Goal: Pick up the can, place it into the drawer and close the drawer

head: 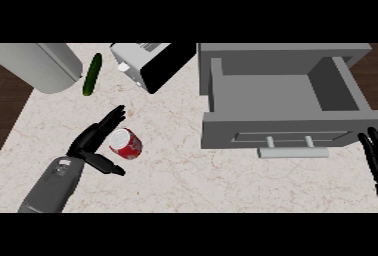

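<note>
Head view. Worktop: pale marble counter (184,170), dark floor strip visible at far left edge.

Left hand (92,142): enters from lower left on grey forearm. Fingers straight, spread, pointing up and right along the left side of the can. Thumb extended low, below and left of the can. Hand is not closed round anything; fingers lie just beside the can, contact cannot be confirmed.

Can (127,144): red w/ white markings, silver top rim facing up-left. It sits on the counter, in the gap between fingers and thumb of the left hand, well apart from the drawer.

Drawer (277,132): grey, pulled out, open at right of centre. Interior bare grey floor. Front panel faces the lower edge of the view; bar handle (293,152) mounted on two posts, just below the panel.

Right hand (369,150): shows only at the right edge, near the drawer's front right corner. Fingers straight, pointing up, holding nothing. Resting pos.

Other items, back of counter: cucumber (91,75), green, lying nearly upright in the view; toaster (144,62), white/black, to its right; large grey cylinder (40,65) at top left corner.
</note>
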Robot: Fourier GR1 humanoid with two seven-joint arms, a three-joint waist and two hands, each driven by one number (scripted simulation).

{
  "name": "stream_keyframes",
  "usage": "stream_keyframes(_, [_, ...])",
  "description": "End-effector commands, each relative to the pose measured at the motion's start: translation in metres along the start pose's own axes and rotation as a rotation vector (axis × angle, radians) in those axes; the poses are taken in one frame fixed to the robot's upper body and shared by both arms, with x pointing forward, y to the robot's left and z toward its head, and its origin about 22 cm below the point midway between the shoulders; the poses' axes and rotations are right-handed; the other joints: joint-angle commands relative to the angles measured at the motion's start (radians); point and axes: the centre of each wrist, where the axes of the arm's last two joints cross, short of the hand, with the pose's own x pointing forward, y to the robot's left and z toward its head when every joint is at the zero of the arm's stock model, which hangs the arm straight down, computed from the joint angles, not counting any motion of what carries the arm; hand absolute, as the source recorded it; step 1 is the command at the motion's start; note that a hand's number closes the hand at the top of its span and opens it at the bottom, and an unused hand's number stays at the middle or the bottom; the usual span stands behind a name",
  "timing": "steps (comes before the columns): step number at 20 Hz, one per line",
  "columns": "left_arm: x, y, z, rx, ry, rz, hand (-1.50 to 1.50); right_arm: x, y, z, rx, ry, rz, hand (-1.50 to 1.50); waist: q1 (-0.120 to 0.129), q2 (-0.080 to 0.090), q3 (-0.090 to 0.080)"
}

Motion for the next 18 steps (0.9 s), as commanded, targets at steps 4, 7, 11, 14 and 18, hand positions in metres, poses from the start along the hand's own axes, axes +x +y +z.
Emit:
stream_keyframes(4, [-0.006, -0.016, -0.008, -0.05, -0.018, 0.047, -1.5, 0.011, 0.001, -0.003, 0.011, 0.006, 0.0, -1.5, 0.002, -0.001, 0.0])
stream_keyframes(7, [0.005, -0.017, -0.024, -0.048, -0.036, 0.052, -1.5, 0.0, 0.002, 0.011, -0.006, 0.007, -0.005, -1.5, -0.001, -0.001, 0.0])
stream_keyframes(11, [0.005, -0.026, -0.027, -0.084, -0.043, 0.053, -1.5, -0.001, -0.01, -0.012, 0.0, -0.006, -0.001, -1.5, 0.007, -0.002, 0.001])
stream_keyframes(14, [-0.003, -0.05, -0.031, -0.093, -0.051, 0.041, -1.5, -0.005, 0.002, 0.005, -0.01, 0.009, -0.023, -1.5, 0.007, -0.003, 0.001])
stream_keyframes(18, [-0.009, -0.044, -0.021, -0.114, -0.04, 0.073, -1.5, 0.004, -0.023, 0.016, 0.011, 0.015, -0.005, -1.5, 0.003, -0.002, 0.001])
